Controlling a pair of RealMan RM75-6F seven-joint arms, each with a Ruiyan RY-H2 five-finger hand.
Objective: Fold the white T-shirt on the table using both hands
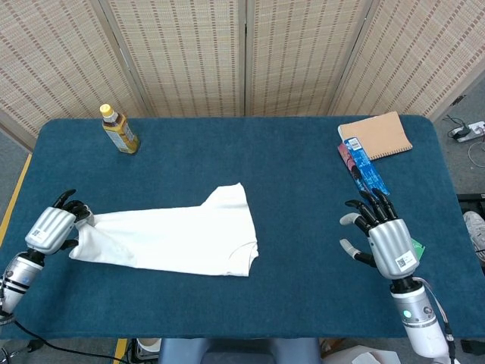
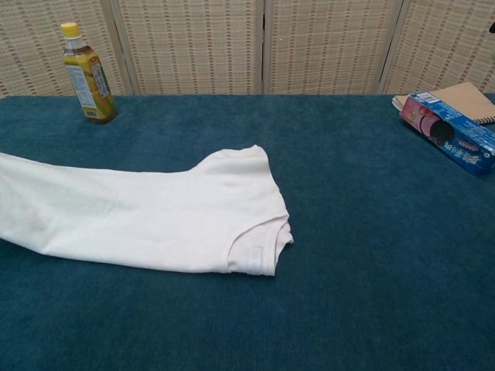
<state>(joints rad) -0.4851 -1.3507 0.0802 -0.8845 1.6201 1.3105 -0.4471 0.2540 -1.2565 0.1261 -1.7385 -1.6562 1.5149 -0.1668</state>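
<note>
White T-shirt (image 1: pixel 174 241), soft cotton folded into a long band, lies at frame left on the napped blue tabletop (image 1: pixel 288 167); left hand (image 1: pixel 54 227) pinches its hem, right hand (image 1: pixel 383 241) splayed, holding nothing.
</note>
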